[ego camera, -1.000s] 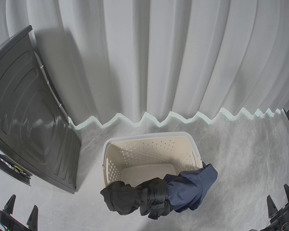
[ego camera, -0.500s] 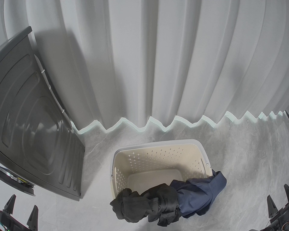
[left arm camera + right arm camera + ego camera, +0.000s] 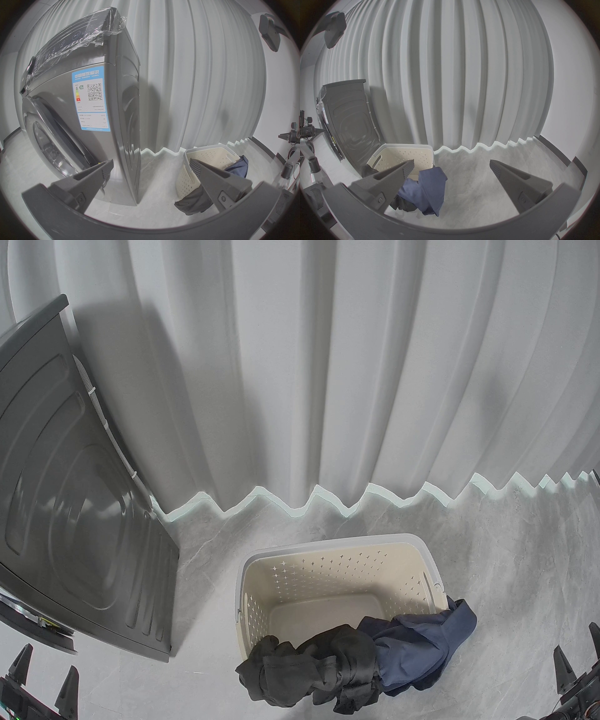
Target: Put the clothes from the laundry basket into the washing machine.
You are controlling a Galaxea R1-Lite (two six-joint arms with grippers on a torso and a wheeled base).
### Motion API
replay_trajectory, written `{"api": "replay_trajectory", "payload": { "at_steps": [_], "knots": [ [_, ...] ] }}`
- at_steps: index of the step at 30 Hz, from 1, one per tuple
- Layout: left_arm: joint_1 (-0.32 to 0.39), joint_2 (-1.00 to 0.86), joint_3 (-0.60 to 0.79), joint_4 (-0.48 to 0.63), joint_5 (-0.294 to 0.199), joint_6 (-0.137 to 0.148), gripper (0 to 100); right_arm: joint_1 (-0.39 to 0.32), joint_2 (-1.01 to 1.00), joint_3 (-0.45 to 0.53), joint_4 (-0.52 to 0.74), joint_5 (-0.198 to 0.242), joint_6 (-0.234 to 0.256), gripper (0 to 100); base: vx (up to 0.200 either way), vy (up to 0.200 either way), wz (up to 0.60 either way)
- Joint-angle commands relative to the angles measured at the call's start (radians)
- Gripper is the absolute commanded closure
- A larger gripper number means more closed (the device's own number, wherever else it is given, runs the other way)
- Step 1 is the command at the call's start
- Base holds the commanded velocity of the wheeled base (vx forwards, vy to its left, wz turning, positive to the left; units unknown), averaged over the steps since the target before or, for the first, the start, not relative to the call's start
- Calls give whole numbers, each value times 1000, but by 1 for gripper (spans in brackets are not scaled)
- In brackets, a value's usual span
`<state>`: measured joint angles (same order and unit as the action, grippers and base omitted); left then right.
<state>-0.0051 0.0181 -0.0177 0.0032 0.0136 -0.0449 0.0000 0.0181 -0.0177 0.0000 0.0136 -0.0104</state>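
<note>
Camera swing only: over the last second the whole head view slid, so the laundry basket [image 3: 337, 541] and washing machine [image 3: 69, 502] now sit lower and further right in frame. It is the view that moved, not the things. Both grippers hold the same frame corners as before.

Clothes are on the basket's near rim, not in the washer. I see a dark grey garment [image 3: 306, 668] bunched over the near-left part of the rim and a blue garment [image 3: 419, 646] touching it, spilling over the near-right corner and down the outside. The rest of the basket inside is bare.

Left gripper [image 3: 45, 671] is low on my left, fingers spread wide, nothing in them, well apart from the dark garment, with the washer just ahead of it. Right gripper [image 3: 578, 649] is low on my right, also spread and empty, apart from the blue garment but nearer to it than the left is to the dark one. The basket sits ahead, between the two.

The washer stands left of the basket with a strip of grey floor [image 3: 512, 565] between. A white curtain [image 3: 350, 365] hangs behind both.
</note>
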Motion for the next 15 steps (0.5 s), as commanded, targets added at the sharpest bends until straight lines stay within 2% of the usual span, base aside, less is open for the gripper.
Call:
{"api": "replay_trajectory", "payload": {
  "at_steps": [1,15],
  "knots": [
    [1,-15,15,0,0,-1,0,0,-17,18,0,0,0,0,0,-200,0],
    [1,-15,15,0,0,-1,0,0,-17,18,0,0,0,0,0,0,0]
  ]
}}
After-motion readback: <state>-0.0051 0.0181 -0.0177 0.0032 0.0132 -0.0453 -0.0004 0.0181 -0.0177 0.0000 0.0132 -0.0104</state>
